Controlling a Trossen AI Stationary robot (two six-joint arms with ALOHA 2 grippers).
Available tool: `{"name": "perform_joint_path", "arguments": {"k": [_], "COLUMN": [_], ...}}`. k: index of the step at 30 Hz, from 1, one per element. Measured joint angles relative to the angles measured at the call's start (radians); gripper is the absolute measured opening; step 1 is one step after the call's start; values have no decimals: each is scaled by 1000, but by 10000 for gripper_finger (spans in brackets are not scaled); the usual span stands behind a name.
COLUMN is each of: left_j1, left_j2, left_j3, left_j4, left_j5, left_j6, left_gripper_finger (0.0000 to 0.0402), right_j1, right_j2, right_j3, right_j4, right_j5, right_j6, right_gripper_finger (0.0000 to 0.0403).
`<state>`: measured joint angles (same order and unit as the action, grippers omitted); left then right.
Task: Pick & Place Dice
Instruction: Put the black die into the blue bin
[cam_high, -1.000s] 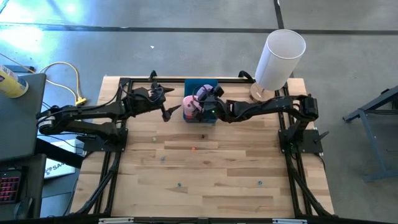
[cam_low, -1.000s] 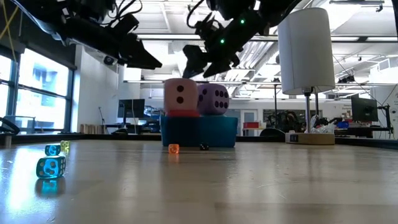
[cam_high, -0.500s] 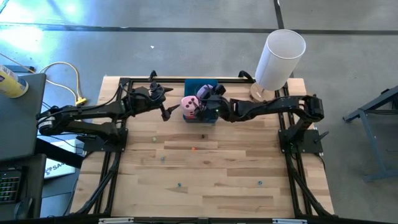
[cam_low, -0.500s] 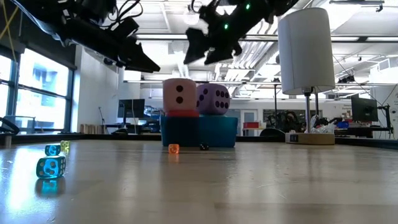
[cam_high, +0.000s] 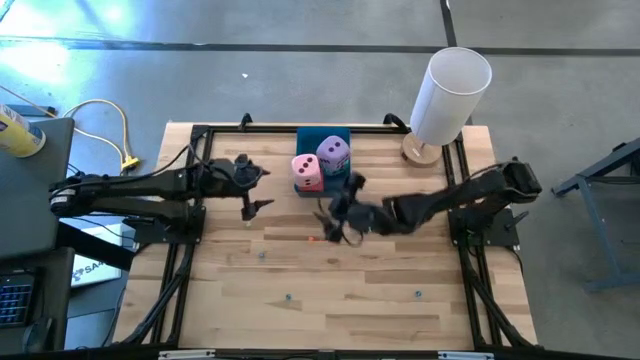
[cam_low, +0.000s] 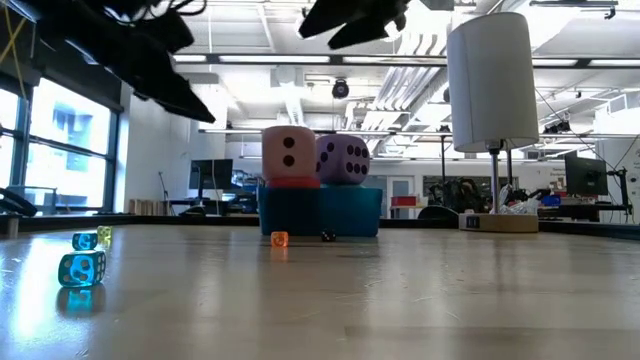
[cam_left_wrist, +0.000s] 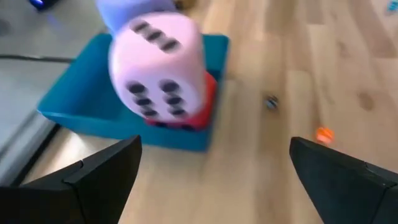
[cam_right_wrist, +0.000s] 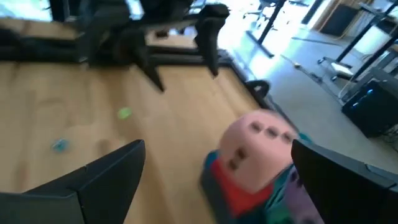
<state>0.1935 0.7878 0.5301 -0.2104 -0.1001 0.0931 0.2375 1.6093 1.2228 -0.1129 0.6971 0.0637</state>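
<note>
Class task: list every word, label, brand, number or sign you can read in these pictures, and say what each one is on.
No readable words or numbers.
Pink die: two dark pips on the face seen in the low view; pips, not text.
Purple die: a face of dark pips.
White sheet beside the table's left edge: dark lettering, too small and cut off to read.

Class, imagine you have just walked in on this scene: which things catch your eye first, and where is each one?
The pink die sits on a red die, beside the purple die, all piled in the blue tray at the table's far edge. A tall white cylinder stands at the far right corner. Both hands are open and empty: the left hand left of the tray, the right hand nearer mid-table.
</note>
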Motion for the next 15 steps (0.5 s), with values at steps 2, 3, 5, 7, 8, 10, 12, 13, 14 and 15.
{"name": "perform_joint_path", "arguments": {"k": [2,3,5,7,8,10,12,13,14,15], "left_j1": [-33,-50,-81,-113,-128,-157,-182,-195,-208,-220], "left_j2": [-31,-46,-64,-74,-75,-72,-66,-61,-57,-52], "left_j3": [0,0,0,0,0,0,0,0,0,0], "left_j4": [-48,-68,-86,-89,-88,-95,-106,-107,-108,-111], "left_j5": [0,0,0,0,0,0,0,0,0,-1], "left_j6": [-54,-90,-163,-239,-277,-328,-346,-347,-350,-355], "left_gripper_finger": [398,398,398,398,398,398,398,398,398,398], "right_j1": [61,92,148,198,220,267,313,337,359,382], "right_j2": [0,0,0,0,0,0,0,0,0,0], "right_j3": [0,0,0,0,0,0,0,0,0,0], "right_j4": [-44,-64,-107,-164,-205,-308,-416,-472,-525,-575], "right_j5": [45,65,102,131,144,183,235,264,295,324], "right_j6": [68,105,184,278,336,474,612,681,750,819], "right_gripper_finger": [396,396,396,396,396,396,396,396,396,396]}}
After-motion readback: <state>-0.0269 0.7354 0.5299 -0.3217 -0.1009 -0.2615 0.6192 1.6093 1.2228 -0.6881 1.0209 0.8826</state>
